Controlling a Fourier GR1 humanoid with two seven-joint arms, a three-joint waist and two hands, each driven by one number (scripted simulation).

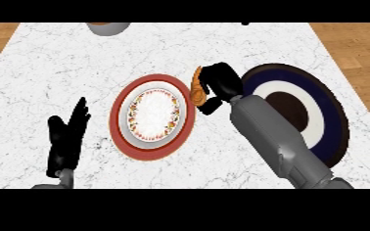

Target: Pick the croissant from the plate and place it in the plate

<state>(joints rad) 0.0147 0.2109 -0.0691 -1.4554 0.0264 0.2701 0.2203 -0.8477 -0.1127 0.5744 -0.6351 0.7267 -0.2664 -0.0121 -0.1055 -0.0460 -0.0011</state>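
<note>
An orange-brown croissant (196,85) is held in my right hand (219,84), whose fingers and thumb curl round it and hide part of it. The hand holds it above the marble counter, between a red-rimmed plate (121,105) with a white floral centre on its left and a dark navy plate (327,108) with a white ring on its right. The croissant is near the red plate's right rim. My grey right forearm (278,142) crosses the navy plate's left side. At the lower left, my left hand (67,138) rests open with fingers up.
A grey bowl-like object (108,27) shows partly at the counter's far edge, left of centre. Wooden floor (345,41) lies beyond the counter's right edge and at the far left corner.
</note>
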